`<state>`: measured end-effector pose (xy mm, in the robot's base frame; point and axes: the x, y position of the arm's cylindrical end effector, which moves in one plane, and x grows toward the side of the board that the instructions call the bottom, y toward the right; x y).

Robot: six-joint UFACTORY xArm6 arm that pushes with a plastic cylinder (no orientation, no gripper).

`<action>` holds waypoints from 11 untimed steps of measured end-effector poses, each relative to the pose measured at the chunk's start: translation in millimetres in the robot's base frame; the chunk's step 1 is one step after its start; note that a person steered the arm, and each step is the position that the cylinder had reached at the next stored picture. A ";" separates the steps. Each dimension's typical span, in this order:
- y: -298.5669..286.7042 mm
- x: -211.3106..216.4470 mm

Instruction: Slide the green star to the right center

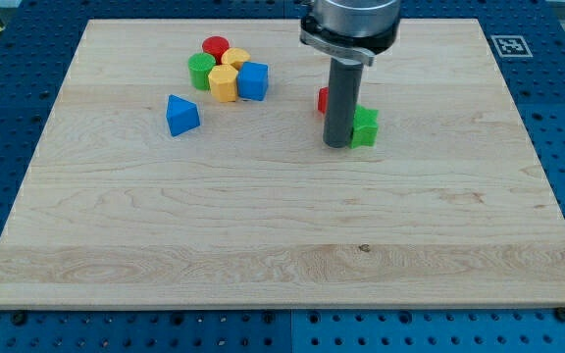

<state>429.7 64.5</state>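
Note:
The green star (366, 126) lies on the wooden board (282, 226), a little right of the middle in the upper half. My tip (337, 145) stands right against the star's left side. The rod hides the star's left part. A red block (324, 100) shows just behind the rod on its left, mostly hidden, so its shape cannot be made out.
A cluster sits at the upper left: a red cylinder (215, 46), a green cylinder (201, 71), a yellow block (235, 59), a yellow hexagonal block (224, 84) and a blue cube (253, 80). A blue triangular block (180, 115) lies below them to the left.

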 end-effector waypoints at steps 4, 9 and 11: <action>100.4 -2.7; 71.1 -38.1; 169.9 -20.2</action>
